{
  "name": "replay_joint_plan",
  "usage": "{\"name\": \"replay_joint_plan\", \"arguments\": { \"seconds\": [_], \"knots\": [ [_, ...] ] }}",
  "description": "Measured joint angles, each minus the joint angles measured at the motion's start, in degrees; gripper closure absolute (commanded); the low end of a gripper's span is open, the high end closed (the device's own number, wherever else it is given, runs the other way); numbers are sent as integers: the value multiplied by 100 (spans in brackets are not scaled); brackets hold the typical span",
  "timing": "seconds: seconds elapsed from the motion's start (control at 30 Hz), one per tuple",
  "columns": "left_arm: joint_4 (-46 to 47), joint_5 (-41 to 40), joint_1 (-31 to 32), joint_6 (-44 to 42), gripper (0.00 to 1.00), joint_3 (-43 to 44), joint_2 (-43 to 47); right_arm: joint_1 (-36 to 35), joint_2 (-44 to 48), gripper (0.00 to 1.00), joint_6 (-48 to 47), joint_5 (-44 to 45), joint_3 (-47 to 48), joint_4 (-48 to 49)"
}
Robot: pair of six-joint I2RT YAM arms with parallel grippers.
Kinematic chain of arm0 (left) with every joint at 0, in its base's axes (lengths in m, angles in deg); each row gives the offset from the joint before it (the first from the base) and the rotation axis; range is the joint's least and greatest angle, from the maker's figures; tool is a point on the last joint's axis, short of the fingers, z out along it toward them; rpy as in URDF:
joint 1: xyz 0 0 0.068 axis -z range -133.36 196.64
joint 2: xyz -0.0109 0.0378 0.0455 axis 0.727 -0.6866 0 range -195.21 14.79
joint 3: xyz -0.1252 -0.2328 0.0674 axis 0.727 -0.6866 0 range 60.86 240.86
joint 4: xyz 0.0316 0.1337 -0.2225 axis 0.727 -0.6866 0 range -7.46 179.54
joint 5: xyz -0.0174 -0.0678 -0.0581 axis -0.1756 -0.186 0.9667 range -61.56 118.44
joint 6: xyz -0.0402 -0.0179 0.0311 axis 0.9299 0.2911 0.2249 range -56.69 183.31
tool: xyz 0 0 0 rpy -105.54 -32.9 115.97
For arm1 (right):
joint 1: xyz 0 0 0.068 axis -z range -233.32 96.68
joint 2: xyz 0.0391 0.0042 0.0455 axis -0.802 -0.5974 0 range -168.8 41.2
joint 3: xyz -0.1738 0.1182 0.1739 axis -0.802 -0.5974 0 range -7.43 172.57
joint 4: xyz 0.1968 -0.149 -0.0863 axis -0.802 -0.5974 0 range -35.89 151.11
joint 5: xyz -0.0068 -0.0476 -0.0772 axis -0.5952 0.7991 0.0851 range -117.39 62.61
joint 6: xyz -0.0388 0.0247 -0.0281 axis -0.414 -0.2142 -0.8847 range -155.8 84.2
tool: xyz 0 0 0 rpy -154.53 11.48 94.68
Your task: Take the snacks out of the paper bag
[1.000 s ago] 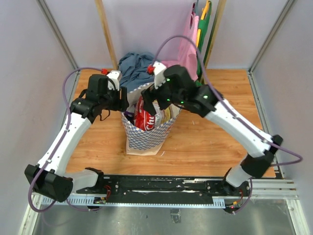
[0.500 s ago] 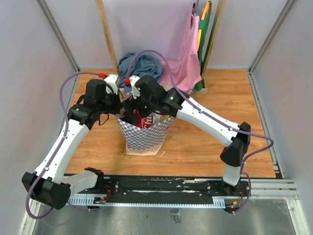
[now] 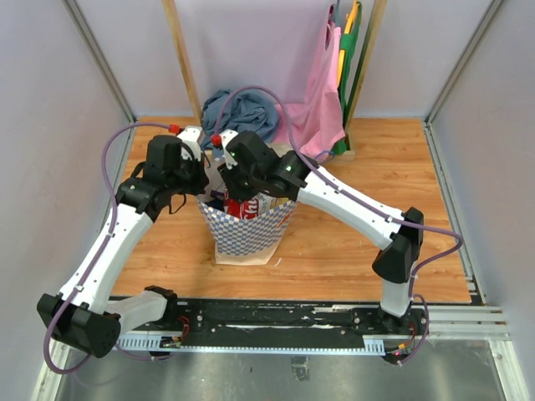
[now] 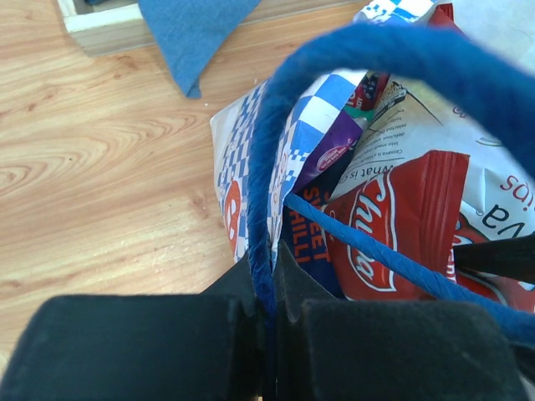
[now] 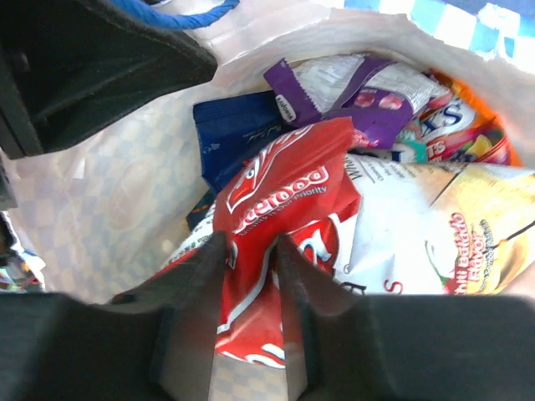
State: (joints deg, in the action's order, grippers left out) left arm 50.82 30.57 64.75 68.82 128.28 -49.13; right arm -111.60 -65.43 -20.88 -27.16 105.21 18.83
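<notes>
The paper bag point(image 3: 247, 230) stands upright mid-table, checkered band outward. My left gripper point(image 3: 203, 185) is at its left rim, shut on the thin blue cord handle point(image 4: 259, 167), which runs up out of the pinched jaws point(image 4: 269, 267). Several snacks fill the bag: a red-and-white chip bag point(image 5: 284, 184), a dark blue bag point(image 5: 238, 125), a purple packet point(image 5: 334, 92) and an orange packet point(image 5: 468, 138). My right gripper point(image 5: 251, 251) is down inside the bag mouth. Its two fingers press on either side of the red-and-white chip bag's upper edge.
A grey-blue cloth point(image 3: 238, 109) lies bunched behind the bag. Pink point(image 3: 318, 109) and green point(image 3: 349, 50) cloth bags hang at the back right by a wooden post. Another wooden post point(image 3: 182, 58) rises at the back left. Grey walls enclose the table.
My right gripper swung left and dropped into the bag, its jaws narrowing round the red-and-white chip bag. My left gripper closed on the blue handle and the bag shifted slightly left.
</notes>
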Motion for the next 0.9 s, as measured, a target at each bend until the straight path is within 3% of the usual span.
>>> {"name": "replay_joint_plan", "arguments": {
  "seconds": [0.07, 0.1, 0.3, 0.53, 0.9],
  "knots": [
    [0, -2, 0, 0, 99, 0, 4, 0, -7, 97, -17, 68, 0, -20],
    [-2, -2, 0, -2, 99, 0, 11, 0, -11, 99, 2, 109, 0, -24],
    [-7, -2, 2, -13, 100, -4, 35, -2, -13, 99, -57, 229, 129, -153],
    [24, -15, 2, -15, 99, -79, 105, -9, 107, 99, -372, 529, 933, -529],
    [48, -87, 2, -15, 99, -111, 140, -35, 2133, 99, -1161, 1506, 1609, -424]
  ]
}}
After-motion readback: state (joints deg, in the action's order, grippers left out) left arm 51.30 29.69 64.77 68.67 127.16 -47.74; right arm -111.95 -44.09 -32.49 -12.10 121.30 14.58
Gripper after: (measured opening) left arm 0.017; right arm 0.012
